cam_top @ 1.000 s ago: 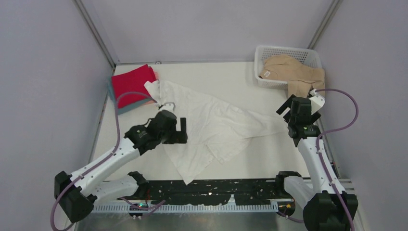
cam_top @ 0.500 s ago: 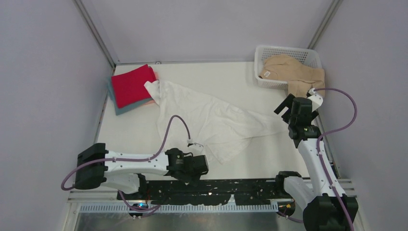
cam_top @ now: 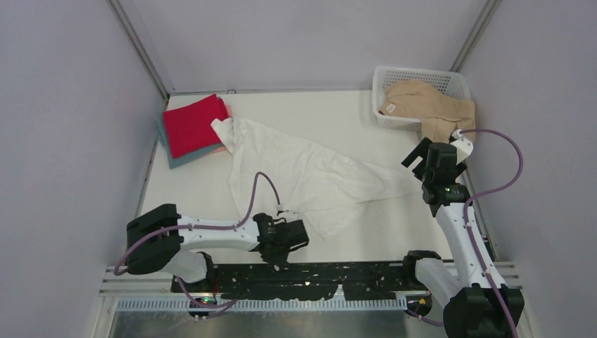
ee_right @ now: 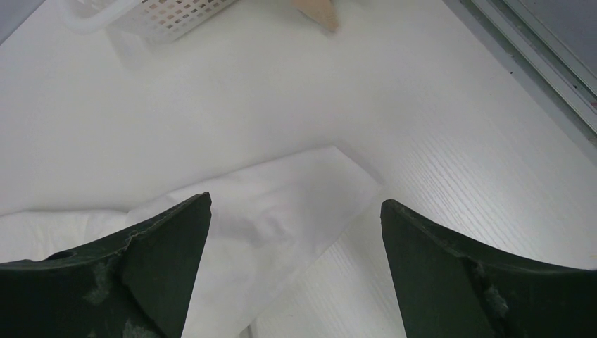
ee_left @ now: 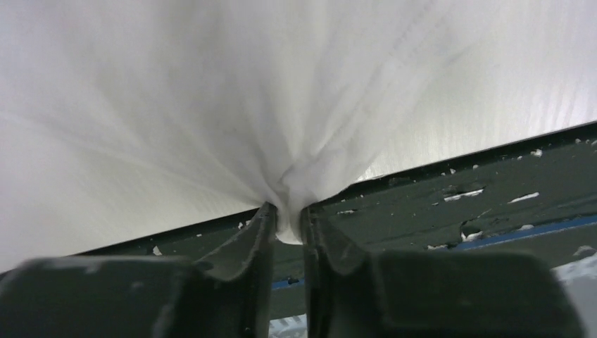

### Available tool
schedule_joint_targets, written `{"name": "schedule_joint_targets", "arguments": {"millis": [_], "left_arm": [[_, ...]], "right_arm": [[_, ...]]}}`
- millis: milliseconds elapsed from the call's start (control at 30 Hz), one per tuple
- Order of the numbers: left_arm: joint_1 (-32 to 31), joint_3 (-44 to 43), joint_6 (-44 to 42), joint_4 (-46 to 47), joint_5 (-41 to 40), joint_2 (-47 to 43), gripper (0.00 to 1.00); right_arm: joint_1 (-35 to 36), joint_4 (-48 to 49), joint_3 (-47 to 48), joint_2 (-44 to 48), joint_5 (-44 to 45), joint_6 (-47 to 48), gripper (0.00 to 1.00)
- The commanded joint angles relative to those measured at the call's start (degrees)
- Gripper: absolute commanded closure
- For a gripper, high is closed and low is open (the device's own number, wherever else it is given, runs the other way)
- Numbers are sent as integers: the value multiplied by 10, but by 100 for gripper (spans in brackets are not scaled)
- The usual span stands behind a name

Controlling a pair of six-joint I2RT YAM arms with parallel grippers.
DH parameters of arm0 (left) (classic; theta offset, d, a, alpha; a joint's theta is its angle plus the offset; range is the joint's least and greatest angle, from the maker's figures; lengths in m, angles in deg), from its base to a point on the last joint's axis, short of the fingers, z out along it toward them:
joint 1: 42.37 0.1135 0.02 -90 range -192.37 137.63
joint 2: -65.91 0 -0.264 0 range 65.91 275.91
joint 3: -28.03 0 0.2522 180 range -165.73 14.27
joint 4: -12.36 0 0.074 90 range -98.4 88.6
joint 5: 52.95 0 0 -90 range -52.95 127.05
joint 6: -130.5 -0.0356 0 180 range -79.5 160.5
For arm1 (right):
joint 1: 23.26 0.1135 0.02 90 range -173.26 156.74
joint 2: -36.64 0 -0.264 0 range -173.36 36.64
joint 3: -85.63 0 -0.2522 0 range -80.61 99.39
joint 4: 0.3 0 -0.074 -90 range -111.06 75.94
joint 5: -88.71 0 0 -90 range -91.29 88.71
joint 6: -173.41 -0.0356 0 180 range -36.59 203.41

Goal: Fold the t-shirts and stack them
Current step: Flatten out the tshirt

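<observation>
My left claw (ee_left: 285, 220) is pinched tight on a bunch of the white shirt (cam_top: 310, 172), low at 6 o'clock by the near edge of the table (cam_top: 331, 113). My right claw (ee_right: 294, 205) is wide apart and holds nothing. It hangs over the shirt's corner at 3 o'clock.

I think I am pulling the shirt flat so I can fold it. Next, the right claw should drop and pinch that corner.

The basket (cam_top: 415, 71) at 1 o'clock holds the tan shirt (cam_top: 422, 102), which spills over its rim.

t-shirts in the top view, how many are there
5: white shirt spread mid-table, tan shirt draped over the basket, and red shirt, teal shirt and pink shirt stacked far left. More may hide underneath.
</observation>
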Motion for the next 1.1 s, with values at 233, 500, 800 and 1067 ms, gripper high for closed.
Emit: {"name": "schedule_joint_targets", "arguments": {"millis": [233,500,800,1067], "left_arm": [[129,72,-15,18,-112,-135,100],[302,89,-106,86,-127,-247,100],[353,101,-126,78,-119,-263,100],[373,120,-142,106,-96,-276,100]], "right_arm": [[-1,-35,1,-2,49,-3,5],[-14,-125,-15,-16,91,-5,3],[-44,-102,-11,-164,-16,24,10],[-59,-39,29,-259,-21,14,19]]}}
